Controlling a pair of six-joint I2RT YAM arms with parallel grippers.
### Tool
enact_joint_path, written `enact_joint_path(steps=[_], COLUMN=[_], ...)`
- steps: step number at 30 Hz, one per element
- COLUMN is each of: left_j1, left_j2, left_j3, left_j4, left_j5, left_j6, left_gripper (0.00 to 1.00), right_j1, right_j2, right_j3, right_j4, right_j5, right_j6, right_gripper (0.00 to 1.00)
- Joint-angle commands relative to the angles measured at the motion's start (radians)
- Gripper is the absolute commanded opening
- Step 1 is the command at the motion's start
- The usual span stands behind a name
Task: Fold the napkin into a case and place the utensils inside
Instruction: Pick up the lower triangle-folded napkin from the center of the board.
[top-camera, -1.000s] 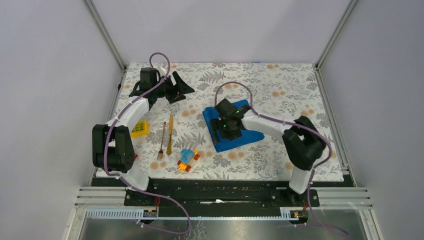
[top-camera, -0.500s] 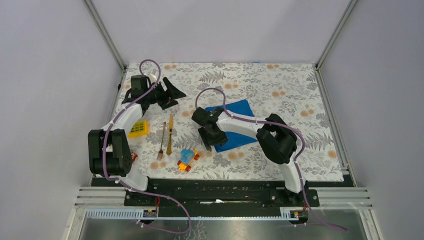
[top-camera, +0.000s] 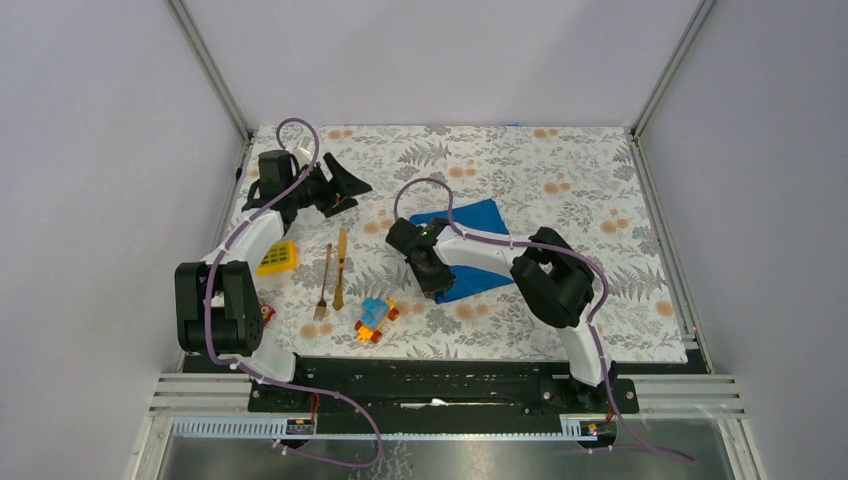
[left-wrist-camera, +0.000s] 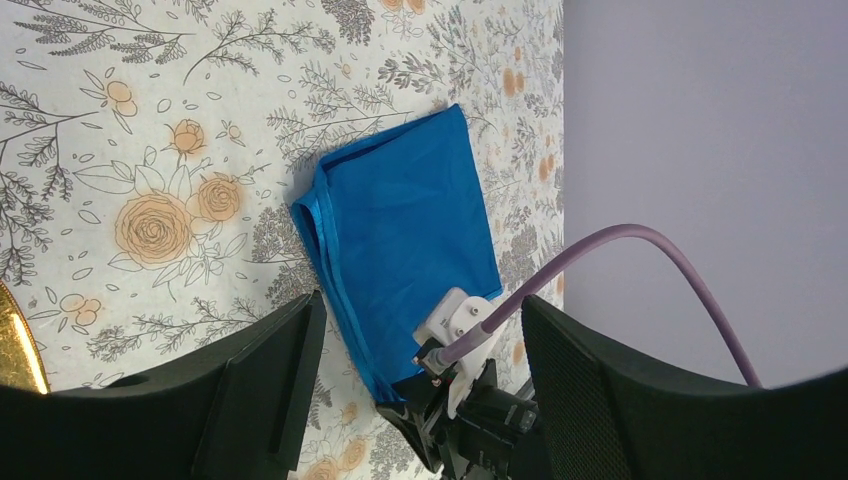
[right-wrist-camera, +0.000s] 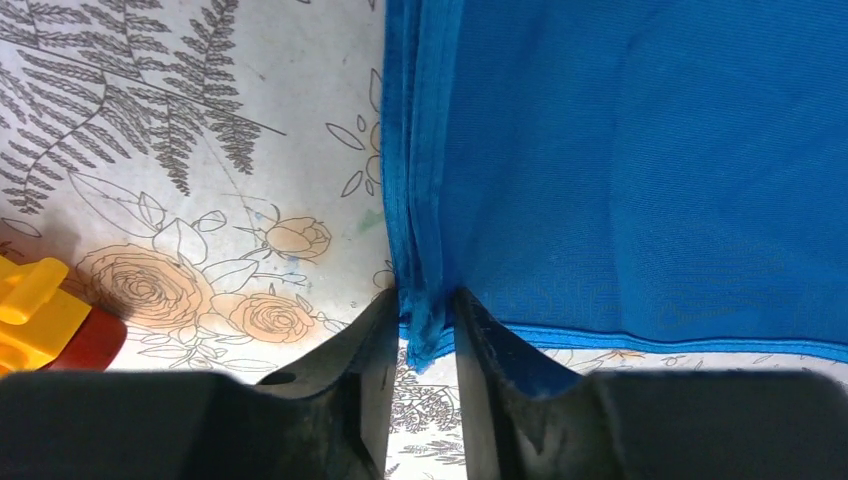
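At frame centre, the right fingers (right-wrist-camera: 345, 400) have narrowed from wide, pinching the napkin (right-wrist-camera: 640, 170) by its folded edge. Upper left in the overhead view, the left fingers (left-wrist-camera: 260, 400) stay wide apart, empty.

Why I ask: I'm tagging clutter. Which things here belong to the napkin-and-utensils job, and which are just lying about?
Job: napkin, fork, knife, right end effector pinching the napkin's edge.
Lying about: toy car, yellow block.
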Motion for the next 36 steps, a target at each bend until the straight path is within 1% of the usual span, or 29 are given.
enact_joint_path(steps=[1,2,4,7,11,16,19,21,27,29,33,36], left_j1=[0.01,0.01,0.01,0.01,0.008,-0.016,-0.085,-0.125,-0.239,-0.276,-0.306,-0.313], left_j2=[-0.031,-0.03,-0.024,-0.011,0.033,0.105,0.153,0.178,0.258,0.291,0.328,0.362], left_j3=[-0.007,-0.008,-0.011,-0.02,-0.064,-0.094,-0.106,-0.119,-0.154,-0.144,-0.138,-0.122], left_j4=[0.059,0.059,0.059,0.089,0.177,0.263,0.287,0.308,0.464,0.479,0.477,0.476], left_j5=[0.032,0.032,0.029,0.033,0.07,0.059,0.008,-0.04,-0.151,-0.179,-0.262,-0.286], left_j6=[-0.007,-0.008,-0.009,-0.022,-0.099,-0.188,-0.24,-0.281,-0.42,-0.447,-0.485,-0.497], left_gripper=[0.76,0.76,0.76,0.76,0.77,0.78,0.81,0.86,0.89,0.9,0.91,0.9], right_j1=[0.005,0.004,0.005,0.004,0.0,-0.064,-0.12,-0.151,-0.223,-0.248,-0.291,-0.316], right_j2=[0.071,0.076,0.08,0.054,-0.052,-0.226,-0.301,-0.347,-0.444,-0.473,-0.526,-0.546], right_j3=[-0.105,-0.105,-0.104,-0.098,-0.1,-0.185,-0.248,-0.287,-0.367,-0.391,-0.427,-0.448], right_j4=[0.075,0.069,0.062,0.074,0.111,0.222,0.28,0.305,0.371,0.391,0.421,0.434], right_j5=[0.069,0.089,0.124,0.135,0.111,-0.036,-0.134,-0.176,-0.26,-0.289,-0.33,-0.356], right_j6=[-0.003,-0.006,-0.012,-0.028,-0.045,-0.042,-0.026,-0.024,-0.019,-0.014,-0.01,-0.013], right_gripper=[0.28,0.24,0.14,0.01,0.0,0.0,0.0,0.0,0.0,0.0,0.0,0.0])
